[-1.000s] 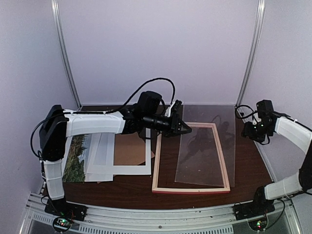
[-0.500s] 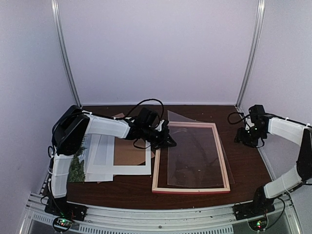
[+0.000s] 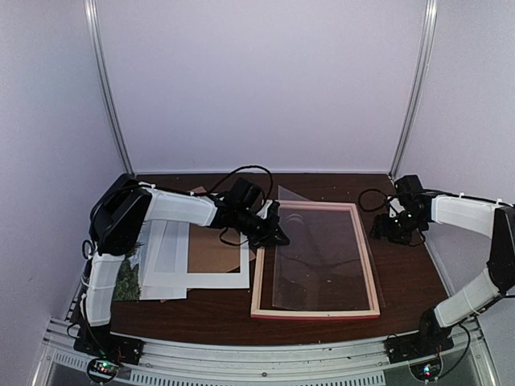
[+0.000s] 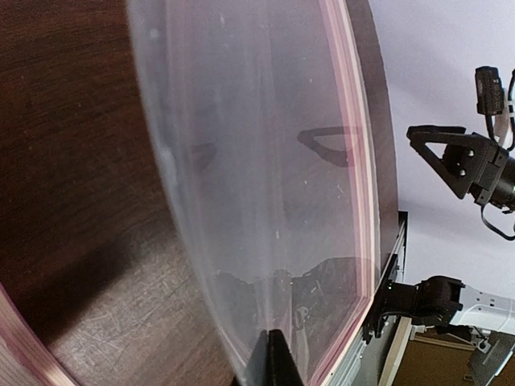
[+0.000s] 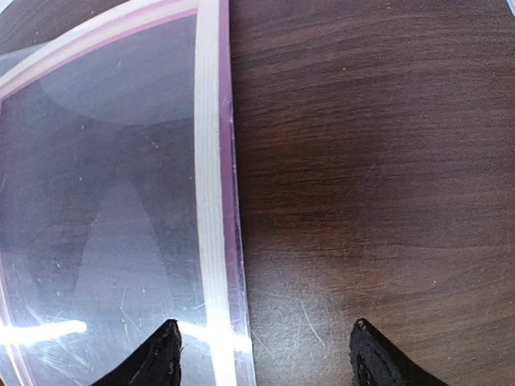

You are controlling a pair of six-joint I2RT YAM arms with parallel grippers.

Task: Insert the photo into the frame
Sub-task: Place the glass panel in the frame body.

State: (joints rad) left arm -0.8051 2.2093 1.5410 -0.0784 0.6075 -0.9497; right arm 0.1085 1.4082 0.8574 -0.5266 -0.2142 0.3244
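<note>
A dark wood table [image 3: 402, 281] under pale walls. The frame [image 3: 314, 312] lies back up. The clear sheet [image 3: 322, 257], pinched at its left edge by the left gripper [image 3: 278, 236], has sunk onto it. The right gripper [image 3: 385, 229], jaws spread wider, has neared the right rail. The photo [image 3: 127, 277] lies well left of the left jaws.

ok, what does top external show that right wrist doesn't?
Only top external: landscape photo, white mat, brown backing board, and left gripper shut on the clear plastic sheet. Both: right gripper, jaws open, near the right rail of the pale wooden picture frame; that frame, the sheet over it, dark wooden table.
</note>
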